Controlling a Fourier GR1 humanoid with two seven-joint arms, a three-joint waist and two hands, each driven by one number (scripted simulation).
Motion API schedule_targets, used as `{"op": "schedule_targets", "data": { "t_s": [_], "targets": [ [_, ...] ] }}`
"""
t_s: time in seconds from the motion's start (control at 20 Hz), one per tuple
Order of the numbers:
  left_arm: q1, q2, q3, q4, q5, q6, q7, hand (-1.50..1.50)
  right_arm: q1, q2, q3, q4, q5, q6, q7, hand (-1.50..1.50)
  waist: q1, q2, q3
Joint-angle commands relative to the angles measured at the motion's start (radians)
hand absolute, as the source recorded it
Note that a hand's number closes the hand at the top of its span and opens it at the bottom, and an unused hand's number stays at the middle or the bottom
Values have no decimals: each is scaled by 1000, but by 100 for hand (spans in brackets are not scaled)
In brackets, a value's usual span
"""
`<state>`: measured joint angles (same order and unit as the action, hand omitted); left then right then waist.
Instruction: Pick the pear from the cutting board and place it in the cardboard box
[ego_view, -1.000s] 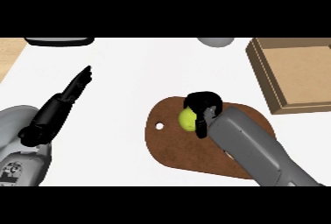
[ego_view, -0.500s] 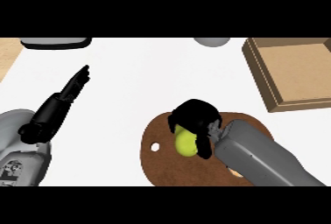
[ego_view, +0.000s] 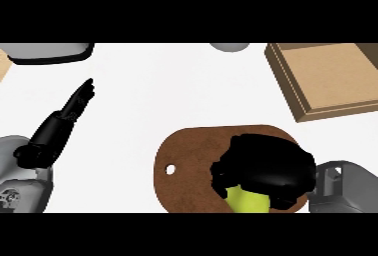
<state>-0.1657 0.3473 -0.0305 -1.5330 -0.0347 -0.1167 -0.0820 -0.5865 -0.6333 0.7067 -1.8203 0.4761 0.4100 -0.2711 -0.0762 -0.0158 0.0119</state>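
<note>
A yellow-green pear (ego_view: 248, 199) shows at the lower edge of the head view, mostly hidden under my right hand (ego_view: 262, 167), whose fingers curl round it. Both are over the brown wooden cutting board (ego_view: 188, 155), which has a small hole near its left rim. The open cardboard box (ego_view: 325, 75) stands at the upper right, apart from the board. My left hand (ego_view: 63, 120) rests at the left with straight fingers pointing up and away, holding nothing.
A grey object (ego_view: 48, 52) lies at the top left edge and a grey round thing (ego_view: 229, 46) at the top middle. White counter (ego_view: 170, 90) spreads between the board, the box and my left hand.
My right hand with the pear has come nearer and looms larger. The board and box have shifted slightly toward the view's left. The left hand has kept still.
</note>
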Motion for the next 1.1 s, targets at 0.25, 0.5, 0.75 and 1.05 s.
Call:
{"op": "schedule_targets", "data": {
  "t_s": [0.25, 0.5, 0.75, 1.05],
  "targets": [
    [35, 23, 20, -35, 12, -17, -2, 0, 242, -356, -440, -80, -209, -203, -487, 150, -10, 7, -4],
    [22, 25, 22, -50, 23, -32, 0, 0, 357, -374, -674, 182, -429, -170, -533, 150, 24, 14, -8],
    [-34, 22, -7, -19, 2, -61, -2, 0, 253, -403, -799, 427, -524, -65, -470, 150, 77, 21, -12],
    [-67, -33, -39, 1, -33, -42, 14, 0, 28, -382, -767, 749, -424, -7, -471, 150, 107, 27, -12]
  ]
}}
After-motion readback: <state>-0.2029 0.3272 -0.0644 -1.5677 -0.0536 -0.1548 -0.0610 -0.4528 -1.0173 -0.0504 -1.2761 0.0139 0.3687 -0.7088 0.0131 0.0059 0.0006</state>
